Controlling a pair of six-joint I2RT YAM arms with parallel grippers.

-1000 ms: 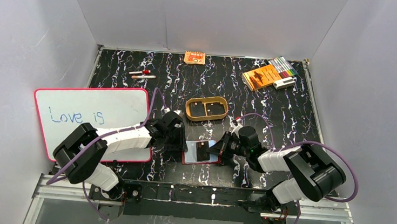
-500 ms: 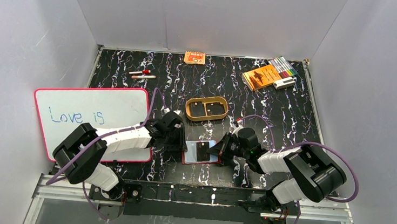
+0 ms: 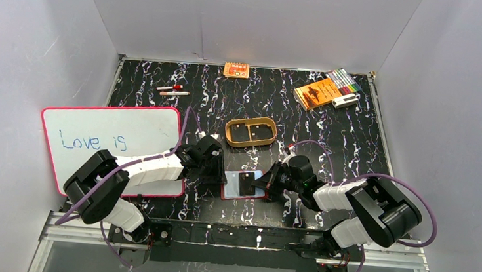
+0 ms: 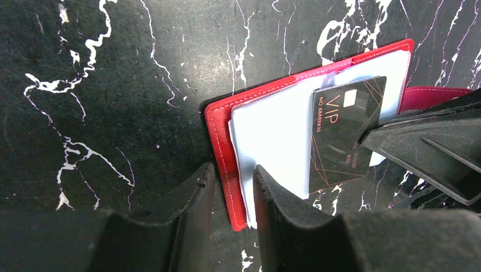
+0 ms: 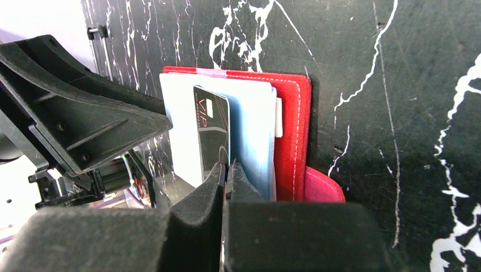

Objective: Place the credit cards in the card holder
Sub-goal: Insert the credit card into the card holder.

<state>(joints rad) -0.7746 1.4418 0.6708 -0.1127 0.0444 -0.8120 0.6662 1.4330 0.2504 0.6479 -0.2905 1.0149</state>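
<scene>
Step in hand: sliding the dark card into a pocket of the card holder.
Right fingers: clenched on the dark card's near end; the card lies slanted over the pale pockets.
Left fingers: part-spread astride the red cover's edge; pinching or only pinning, cannot tell.
Card holder: open flat on the table, between both arms.
Advice: square the card to the pocket mouth, slide it low, hold the cover down.
Count: card holder, one; dark cards, three; tan tray, one.
</scene>
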